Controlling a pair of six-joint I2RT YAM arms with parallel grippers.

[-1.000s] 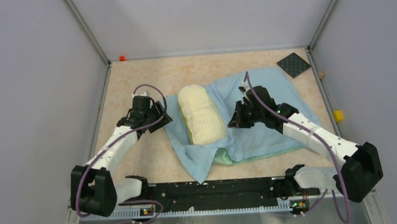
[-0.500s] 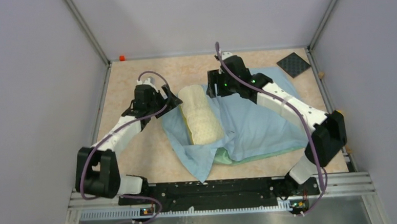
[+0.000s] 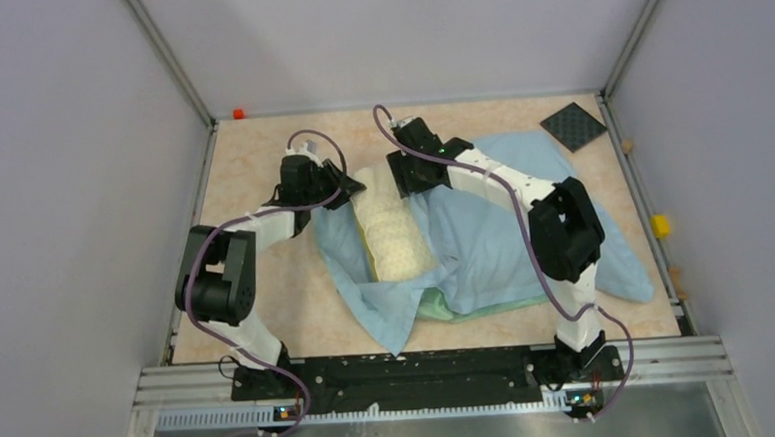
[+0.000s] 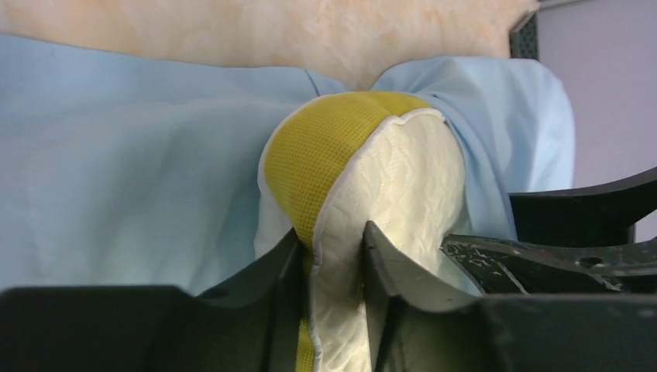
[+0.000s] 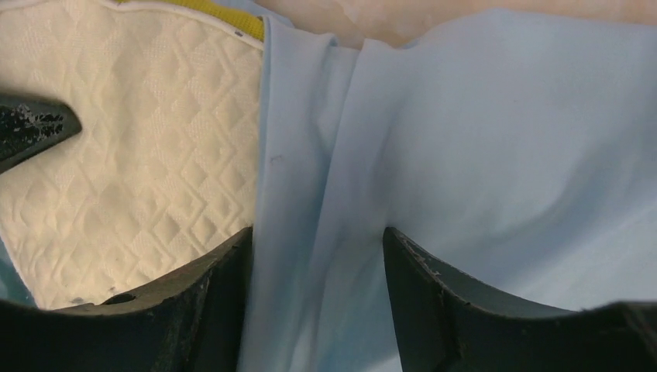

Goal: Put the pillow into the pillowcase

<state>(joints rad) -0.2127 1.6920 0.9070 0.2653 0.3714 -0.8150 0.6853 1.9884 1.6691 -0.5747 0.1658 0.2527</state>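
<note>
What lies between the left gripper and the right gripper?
The far end of the pillow, in the top view. The left gripper pinches its edge; the right gripper, open, straddles a fold of the pillowcase.

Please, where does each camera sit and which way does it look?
Top: above and behind the bases, looking down at the table; the left arm and right arm show.
Left wrist: on the left arm, looking along its fingers, which pinch the pillow.
Right wrist: on the right arm, looking down at the pillowcase between its fingers.
All share the pillow and pillowcase.
</note>
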